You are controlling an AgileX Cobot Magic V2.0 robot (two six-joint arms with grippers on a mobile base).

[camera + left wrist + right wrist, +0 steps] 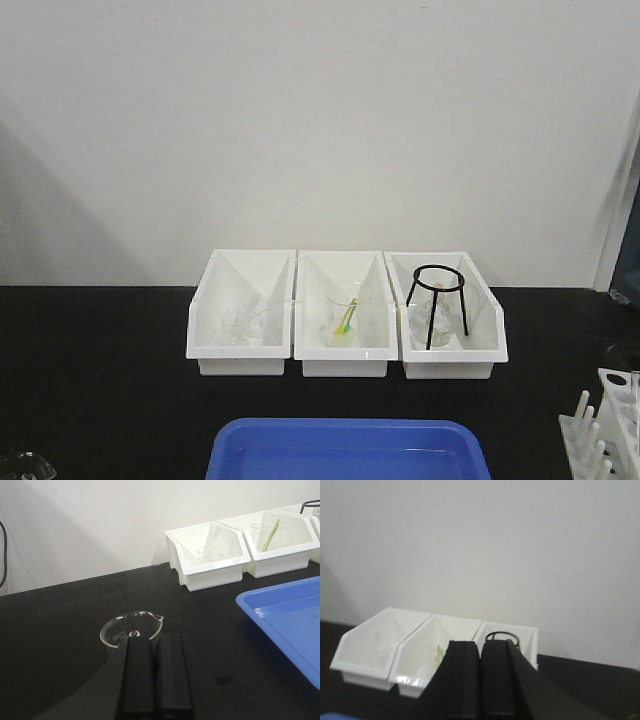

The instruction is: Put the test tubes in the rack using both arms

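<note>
A black matte bench (100, 380) runs against a plain white wall, carrying three white plastic bins (345, 312) in a row. Nearer than the bins lies a glossy blue tray (348, 450); right of the tray stands the white test tube rack (605, 425) with pale tubes upright. The left claw (152, 645) is clenched with nothing between its flat black fingers, held low beside a clear glass beaker (131, 628) well left of the tray. The right claw (480, 650) is likewise clenched, raised level, facing the bins.
</note>
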